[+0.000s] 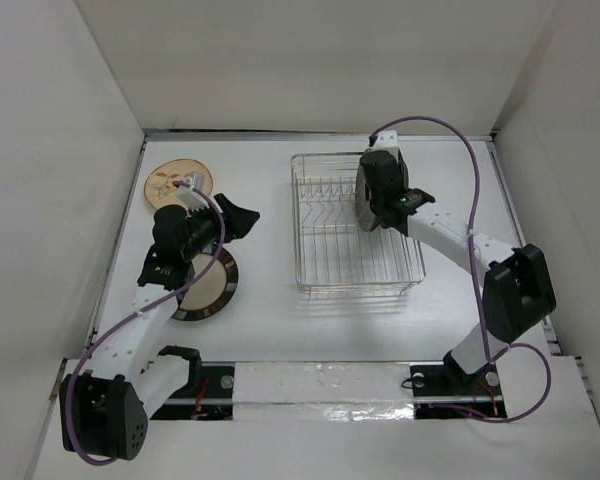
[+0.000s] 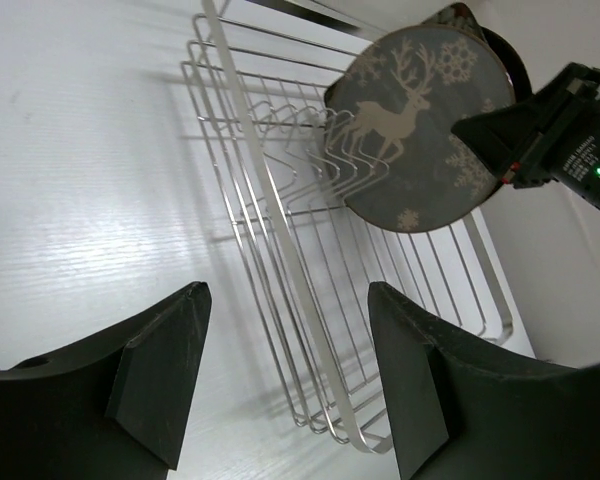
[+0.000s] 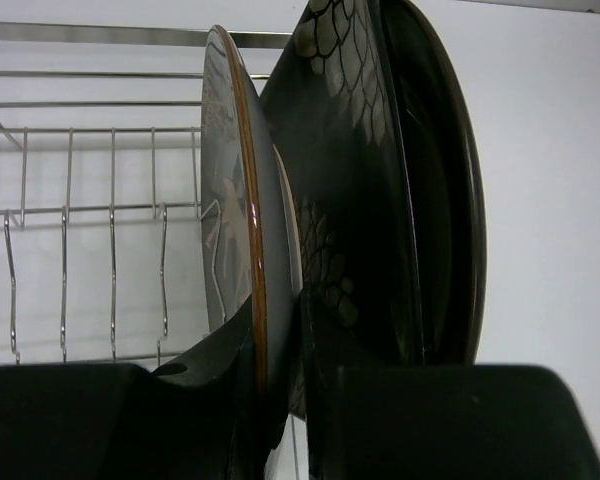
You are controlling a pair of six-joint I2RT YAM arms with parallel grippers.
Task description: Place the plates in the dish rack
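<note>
The chrome wire dish rack [image 1: 332,245] stands mid-table and also shows in the left wrist view [image 2: 280,200]. My right gripper [image 1: 377,193] is shut on the rim of the dark grey deer plate [image 2: 410,130], which stands upright among the rack's prongs [image 3: 230,200]. Behind it stand the black plate with white flowers [image 3: 350,170] and a dark-rimmed plate [image 3: 450,200]. My left gripper [image 1: 236,215] is open and empty [image 2: 285,300], left of the rack. The tan floral plate [image 1: 170,182] and a cream-centred dark-rimmed plate [image 1: 210,288] lie flat at the left.
White walls enclose the table at the back and on both sides. The left arm reaches over the cream-centred plate. A purple cable [image 1: 460,135] loops above the right arm.
</note>
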